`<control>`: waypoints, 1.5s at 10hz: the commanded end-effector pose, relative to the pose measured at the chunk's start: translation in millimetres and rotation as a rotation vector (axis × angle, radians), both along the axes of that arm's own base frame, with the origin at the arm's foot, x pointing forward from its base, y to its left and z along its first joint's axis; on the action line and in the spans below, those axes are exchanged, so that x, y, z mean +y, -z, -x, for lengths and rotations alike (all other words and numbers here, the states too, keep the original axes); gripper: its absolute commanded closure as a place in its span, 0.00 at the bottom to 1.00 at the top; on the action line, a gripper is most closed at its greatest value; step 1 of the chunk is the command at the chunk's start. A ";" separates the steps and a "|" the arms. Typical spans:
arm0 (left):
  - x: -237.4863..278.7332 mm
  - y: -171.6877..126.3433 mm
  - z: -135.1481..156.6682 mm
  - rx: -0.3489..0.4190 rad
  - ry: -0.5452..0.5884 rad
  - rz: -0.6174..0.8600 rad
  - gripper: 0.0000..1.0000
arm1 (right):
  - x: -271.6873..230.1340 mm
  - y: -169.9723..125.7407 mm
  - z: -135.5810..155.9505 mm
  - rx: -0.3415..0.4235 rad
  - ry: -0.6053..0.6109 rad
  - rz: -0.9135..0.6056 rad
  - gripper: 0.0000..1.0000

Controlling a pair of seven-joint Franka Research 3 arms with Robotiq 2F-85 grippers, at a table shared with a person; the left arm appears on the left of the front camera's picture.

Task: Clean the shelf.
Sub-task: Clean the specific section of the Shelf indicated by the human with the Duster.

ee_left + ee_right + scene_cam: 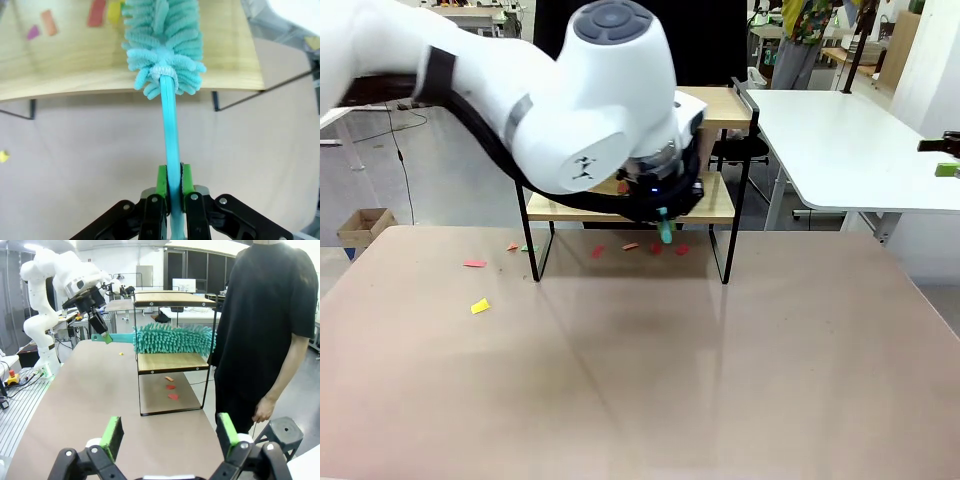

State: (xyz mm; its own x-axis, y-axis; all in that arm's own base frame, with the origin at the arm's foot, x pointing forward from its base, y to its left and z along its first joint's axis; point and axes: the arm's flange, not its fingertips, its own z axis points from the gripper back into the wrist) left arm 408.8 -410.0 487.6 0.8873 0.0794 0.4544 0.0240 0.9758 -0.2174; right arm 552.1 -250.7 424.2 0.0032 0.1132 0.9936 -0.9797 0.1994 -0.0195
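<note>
Teal duster (165,45) pinched by handle in left gripper (170,181), head across full depth of shelf (75,70) lower board. I fear hard sweep shoves light shelf. Right gripper (170,434) spread, empty.

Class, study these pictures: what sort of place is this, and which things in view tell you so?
Probably a robotics lab: a white robot arm whose left tool grips a teal duster at a small two-tier shelf, with white work tables behind.
</note>
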 end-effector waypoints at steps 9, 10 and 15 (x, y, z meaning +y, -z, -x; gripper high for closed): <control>151.1 -33.5 30.4 -0.064 -0.238 -0.464 0.87 | 1.9 -3.3 -0.6 -0.007 -0.002 0.001 0.00; 146.5 -38.6 36.0 -0.103 -0.228 -0.442 0.87 | 1.9 -3.3 -0.6 -0.007 -0.002 0.001 0.00; 135.9 -51.7 38.5 -0.114 -0.061 -0.276 0.87 | 1.9 -3.3 -0.6 -0.007 -0.002 0.001 0.00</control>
State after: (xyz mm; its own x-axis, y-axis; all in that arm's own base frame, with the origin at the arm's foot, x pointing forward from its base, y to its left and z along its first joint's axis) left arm 375.1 -280.0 530.4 0.8336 0.0095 0.5523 -0.0998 0.9860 0.1336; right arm 552.1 -250.7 424.1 0.0035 0.1130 0.9936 -0.9797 0.1994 -0.0192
